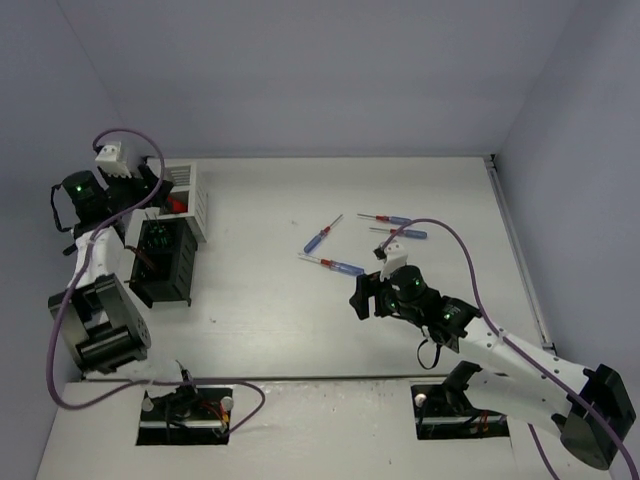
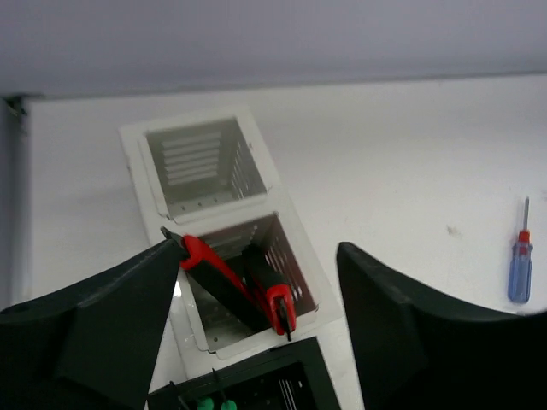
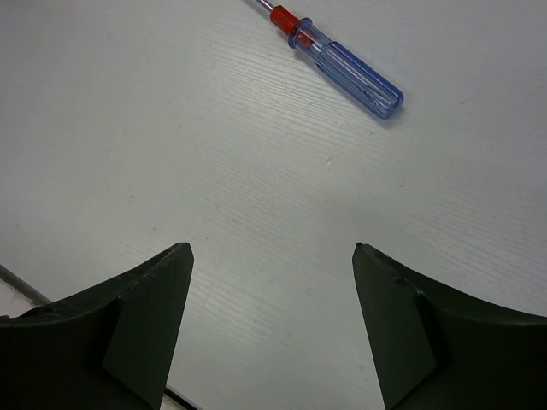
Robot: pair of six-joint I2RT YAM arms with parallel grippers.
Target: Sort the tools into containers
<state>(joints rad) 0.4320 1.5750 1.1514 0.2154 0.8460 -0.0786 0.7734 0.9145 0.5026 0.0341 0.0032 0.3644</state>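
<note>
Four blue-and-red screwdrivers lie on the table: one, one, one and one. The containers stand at the left: two white bins and two black bins. Red-handled pliers lean inside the nearer white bin; the farther white bin looks empty. Green handles show in a black bin. My left gripper is open and empty above the bin with the pliers. My right gripper is open and empty over bare table, just short of a screwdriver.
The table's right edge has a raised rail. Walls close the back and sides. One screwdriver shows at the right of the left wrist view. The table's front edge strip crosses the lower left of the right wrist view.
</note>
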